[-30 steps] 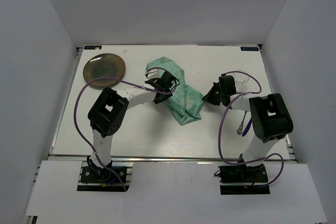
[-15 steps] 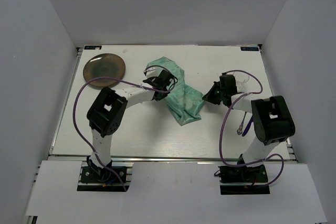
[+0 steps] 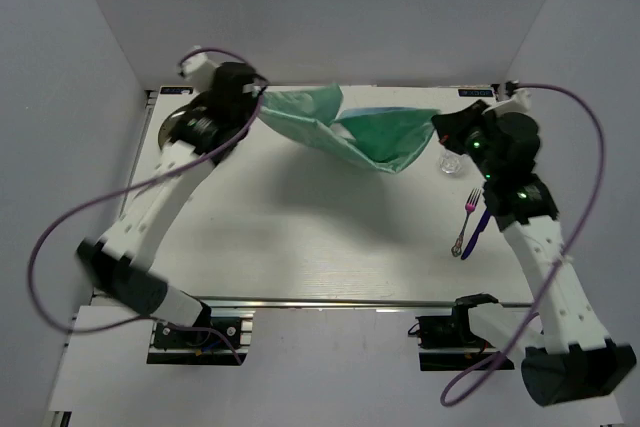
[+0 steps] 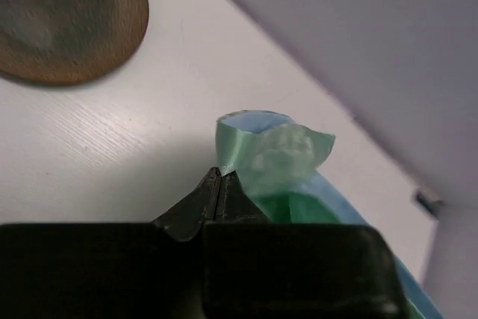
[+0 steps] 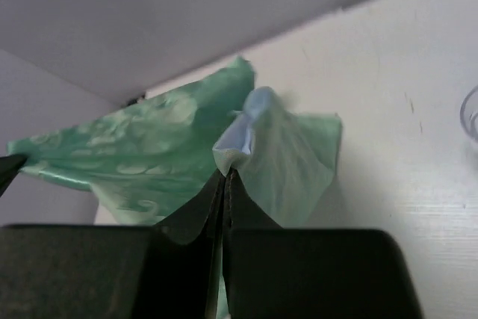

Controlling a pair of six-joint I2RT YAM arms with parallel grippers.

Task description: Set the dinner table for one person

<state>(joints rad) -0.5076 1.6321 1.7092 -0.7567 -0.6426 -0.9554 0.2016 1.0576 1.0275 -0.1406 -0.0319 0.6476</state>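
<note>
Left arm [image 3: 165,202] stretched far, wrist high; left gripper [image 3: 260,98] jaws pinched tight on cloth [image 3: 350,132] corner. Right arm [image 3: 545,247] reared up, right gripper [image 3: 439,128] clamped on opposite corner, pointing inward.

The plate [image 4: 60,20], up and left of the left claw [image 4: 220,178], is blurred and cut by the picture's edge. Of the cloth [image 4: 272,158], the lower part vanishes behind each claw's black body. Right of the right claw [image 5: 226,177], only a sliver of the glass [image 5: 470,117] shows before the edge.
</note>
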